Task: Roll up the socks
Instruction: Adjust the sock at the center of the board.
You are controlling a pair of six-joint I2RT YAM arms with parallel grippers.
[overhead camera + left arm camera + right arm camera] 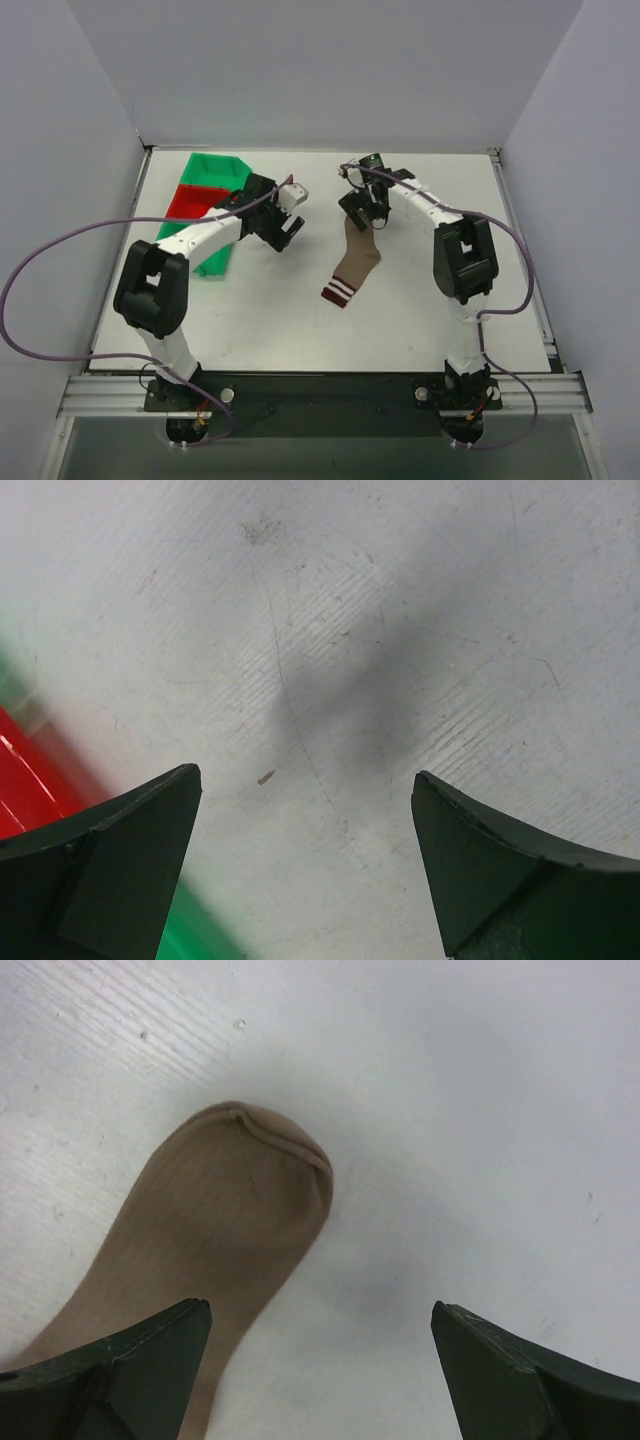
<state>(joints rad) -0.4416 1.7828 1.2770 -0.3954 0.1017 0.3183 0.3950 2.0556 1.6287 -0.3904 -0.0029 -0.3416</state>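
Tan-brown soft knit sock (pixel 356 260) with a dark maroon cuff crossed by thin white stripes is seen laid out flat and unrolled on the scuffed white bench (pixel 420 310), to the right of the green plastic bin (pixel 215 170) and well apart from it. Its cuff is turned toward the near edge of the bench and its toe toward the far edge, further back from the arms' bases, at about the depth of the bin's middle. A red plastic bin (pixel 195 202) is seen just beside the green bin, touching it. The left pincer (pixel 297 212) is held between the green bin and the sock, nearer to the bin; in the left wrist view its jaws are spread wide over bare bench (pixel 400 600), nothing is gripped between them (pixel 305 780), and blurred strips of the red bin (pixel 20 780) and the green bin (pixel 190 940) are caught at the left edge. The right pincer (pixel 358 208) is placed over the toe end of the sock, on the side away from the green bin. In the right wrist view the rounded, seamed toe (pixel 220 1220) is seen partly below the left finger (pixel 120 1370), while the jaws are likewise wide apart (pixel 320 1305) and nothing is clamped; whether the finger touches the fabric cannot be told.
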